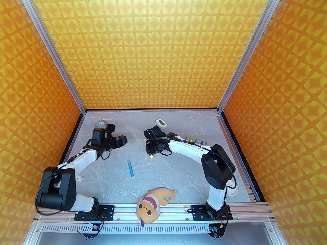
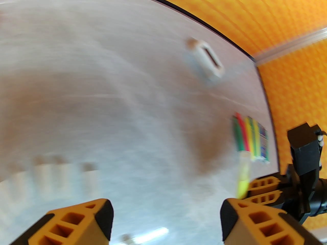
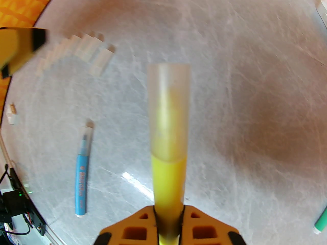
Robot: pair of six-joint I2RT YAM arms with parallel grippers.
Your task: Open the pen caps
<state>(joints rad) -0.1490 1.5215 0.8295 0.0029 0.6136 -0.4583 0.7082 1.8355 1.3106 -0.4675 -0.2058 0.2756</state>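
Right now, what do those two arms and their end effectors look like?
The left arm and right arm are white shells with bulky black joints and looping black cables. The left end effector and right end effector have orange fingers with boxy cut-outs and black inner faces.

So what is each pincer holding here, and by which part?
The right pincer grips the yellow pen by its barrel, its cap on. The left pincer is open, holding nothing.

- Pen caps (image 2: 51, 172) smeared to pale ghosts, count unreadable.
- Yellow pen (image 3: 168, 177) runs off the right wrist view's bottom edge.
- Right arm (image 1: 189, 149) covers most of the pen row (image 1: 196, 141).
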